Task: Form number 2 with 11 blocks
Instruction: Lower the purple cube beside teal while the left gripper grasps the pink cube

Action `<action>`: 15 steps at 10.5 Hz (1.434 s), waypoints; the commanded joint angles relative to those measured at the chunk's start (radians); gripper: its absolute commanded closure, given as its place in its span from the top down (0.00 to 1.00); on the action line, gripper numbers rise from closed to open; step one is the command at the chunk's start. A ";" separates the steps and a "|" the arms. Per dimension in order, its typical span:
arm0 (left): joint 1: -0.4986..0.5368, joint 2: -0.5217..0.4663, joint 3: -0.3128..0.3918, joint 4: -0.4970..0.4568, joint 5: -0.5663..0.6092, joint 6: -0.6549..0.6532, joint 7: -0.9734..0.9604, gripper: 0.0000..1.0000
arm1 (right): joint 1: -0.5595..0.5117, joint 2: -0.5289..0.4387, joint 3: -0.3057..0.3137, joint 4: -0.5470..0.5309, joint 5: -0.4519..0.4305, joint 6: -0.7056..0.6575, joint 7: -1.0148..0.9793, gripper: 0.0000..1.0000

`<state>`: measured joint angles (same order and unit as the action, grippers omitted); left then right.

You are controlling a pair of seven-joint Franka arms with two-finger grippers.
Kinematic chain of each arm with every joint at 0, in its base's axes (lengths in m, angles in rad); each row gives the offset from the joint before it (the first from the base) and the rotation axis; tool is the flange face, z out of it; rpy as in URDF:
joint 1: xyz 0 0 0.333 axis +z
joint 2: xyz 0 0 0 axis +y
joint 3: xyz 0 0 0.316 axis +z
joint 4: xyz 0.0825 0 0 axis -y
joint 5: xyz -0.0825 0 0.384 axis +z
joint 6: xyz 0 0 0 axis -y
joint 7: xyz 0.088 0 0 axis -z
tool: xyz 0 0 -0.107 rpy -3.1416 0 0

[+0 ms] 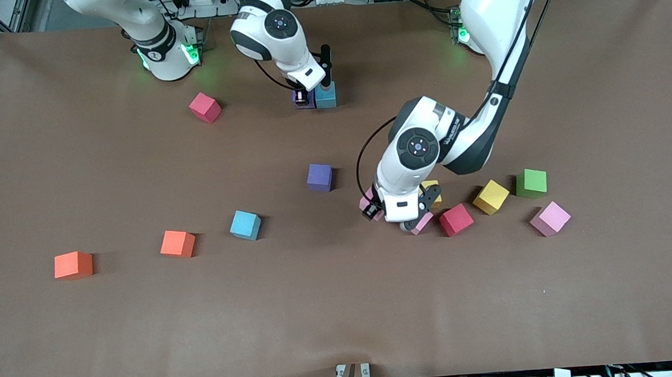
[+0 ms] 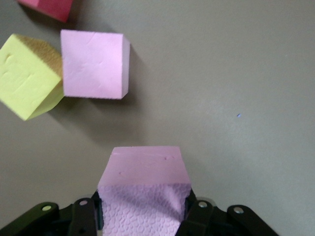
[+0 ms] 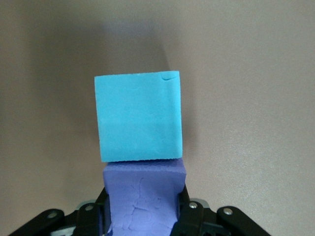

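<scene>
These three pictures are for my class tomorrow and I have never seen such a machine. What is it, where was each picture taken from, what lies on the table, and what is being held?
Two white robot arms stand at a brown table. The wide picture looks down from a high camera facing them. The other two come from cameras on the arms' wrists.

The left end effector is shut on a pink block, up above a cluster of blocks at the left arm's end of the table: a yellow block, a red block, a green block and another pink block.

The right end effector is shut on a purple block, set against a blue block near the robots' bases.

More coloured blocks lie scattered toward the right arm's end.
</scene>
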<state>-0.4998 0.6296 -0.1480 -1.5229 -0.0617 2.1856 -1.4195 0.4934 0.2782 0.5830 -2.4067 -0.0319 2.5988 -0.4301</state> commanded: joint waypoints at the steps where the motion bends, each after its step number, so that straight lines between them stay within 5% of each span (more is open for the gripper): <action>1: 0.001 -0.109 -0.025 -0.138 -0.024 -0.006 -0.050 0.30 | 0.019 0.016 -0.008 0.018 -0.010 0.000 0.019 0.30; 2: 0.001 -0.138 -0.038 -0.181 -0.026 -0.004 -0.083 0.30 | 0.019 0.018 -0.008 0.020 -0.011 0.000 0.018 0.99; 6: 0.003 -0.235 -0.073 -0.328 -0.027 0.003 -0.241 0.31 | 0.014 0.018 -0.009 0.020 -0.010 -0.003 0.019 1.00; 12: 0.001 -0.249 -0.084 -0.339 -0.033 0.019 -0.557 0.31 | -0.016 -0.031 -0.008 0.023 -0.003 -0.048 0.022 1.00; 15: -0.003 -0.306 -0.100 -0.461 -0.059 0.145 -0.653 0.31 | -0.024 -0.051 -0.003 0.026 0.004 -0.081 0.022 1.00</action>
<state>-0.5007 0.4016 -0.2352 -1.8701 -0.0878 2.2566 -2.0223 0.4816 0.2576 0.5685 -2.3767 -0.0307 2.5446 -0.4230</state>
